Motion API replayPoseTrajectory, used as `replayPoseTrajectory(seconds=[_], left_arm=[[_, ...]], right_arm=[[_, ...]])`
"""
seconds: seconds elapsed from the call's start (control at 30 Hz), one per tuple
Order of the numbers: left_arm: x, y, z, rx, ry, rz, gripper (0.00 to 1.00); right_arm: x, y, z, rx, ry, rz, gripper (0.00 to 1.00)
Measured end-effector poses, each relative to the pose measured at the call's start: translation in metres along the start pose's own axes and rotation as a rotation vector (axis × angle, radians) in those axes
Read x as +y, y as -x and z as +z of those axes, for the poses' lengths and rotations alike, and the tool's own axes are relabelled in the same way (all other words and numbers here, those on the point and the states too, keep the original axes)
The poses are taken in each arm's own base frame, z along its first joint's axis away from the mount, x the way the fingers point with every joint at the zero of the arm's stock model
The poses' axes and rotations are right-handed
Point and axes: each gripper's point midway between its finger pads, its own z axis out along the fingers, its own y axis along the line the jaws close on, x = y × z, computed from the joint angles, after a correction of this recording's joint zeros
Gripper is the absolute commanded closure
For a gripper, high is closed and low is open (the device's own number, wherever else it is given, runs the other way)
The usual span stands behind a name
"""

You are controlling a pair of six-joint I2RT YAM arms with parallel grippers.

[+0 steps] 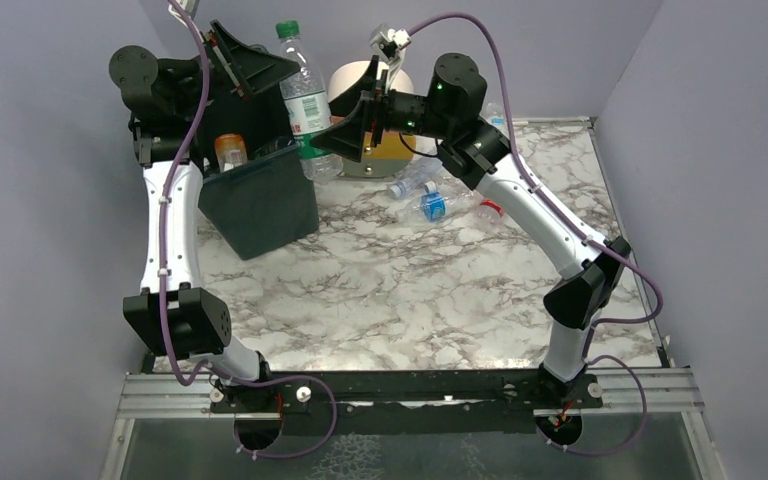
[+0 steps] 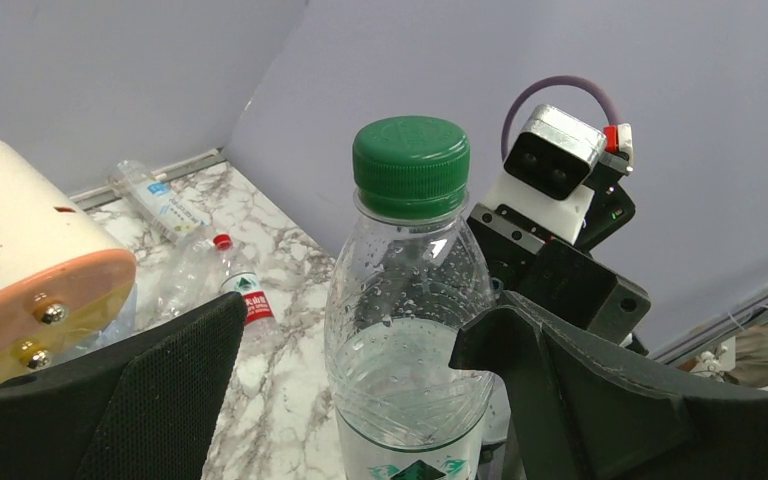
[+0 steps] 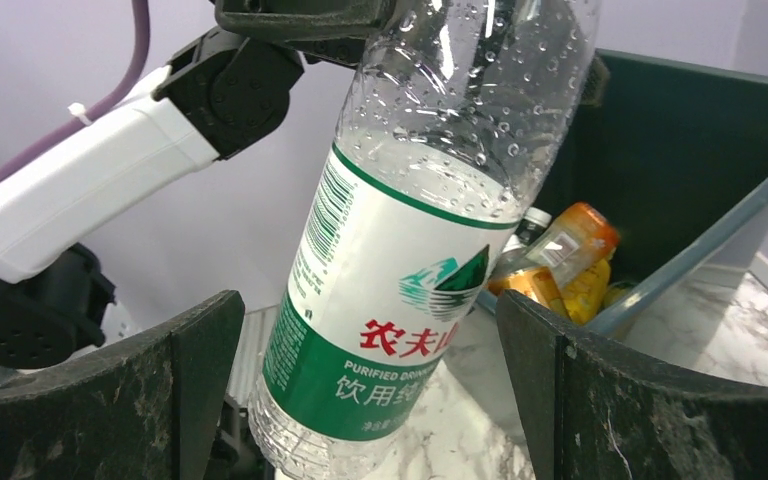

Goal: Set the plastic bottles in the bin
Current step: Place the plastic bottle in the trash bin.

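Bottles sit in three places. Orange and yellow bottles [image 3: 572, 238] lie inside the bin [image 1: 260, 205], a dark green tub standing on the marble table [image 1: 410, 290] at the far left, below the left arm. Several loose clear bottles [image 1: 430, 200], with blue and red labels and caps, lie on their sides on the table to the right of the bin, near a round cream drawer unit [image 2: 20, 220]. The tall bottle [image 1: 306, 105], clear with a green cap [image 2: 410, 165] and a green-and-white label, is in mid-air, slightly tilted, just beside the bin's right side, its top well above the rim; droplets cling inside it. The left gripper [image 2: 350, 330] has its jaws spread wide at the bottle's shoulder, one finger close against it and a clear gap at the other. The right gripper [image 3: 370, 305] is also spread wide around the label, with a gap on each side, so neither is clamped on the bottle.
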Motion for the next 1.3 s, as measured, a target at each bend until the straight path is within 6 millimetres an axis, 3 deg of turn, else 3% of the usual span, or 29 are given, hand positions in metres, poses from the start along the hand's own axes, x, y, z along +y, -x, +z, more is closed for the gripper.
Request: replayPoseTrajectory(seconds=[0.33, 0.5, 0.8, 0.87, 1.1, 1.3], left_arm=[[-0.016, -0.021, 0.017, 0.044, -0.055, -0.005, 0.02], [-0.022, -0.027, 0.023, 0.057, -0.074, -0.005, 0.02], [-0.02, -0.028, 0.025, 0.051, -0.069, -0.007, 0.01], [-0.019, -0.029, 0.026, 0.05, -0.063, -0.002, 0.01], [-0.016, -0.031, 0.027, 0.055, -0.052, -0.005, 0.01], [-0.017, -0.031, 0.026, 0.054, -0.063, -0.007, 0.01]], right_arm=[[0.009, -0.008, 0.003, 0.002, 0.065, 0.089, 0.01], [0.004, -0.018, 0.006, 0.016, 0.059, 0.132, 0.35], [-0.013, -0.024, 0.003, 0.006, -0.08, 0.147, 0.64], [-0.013, -0.023, -0.003, 0.008, -0.114, 0.15, 0.73], [-0.018, -0.021, -0.027, 0.04, -0.247, 0.193, 0.75], [-0.052, -0.009, -0.085, 0.025, -0.46, 0.218, 0.74]])
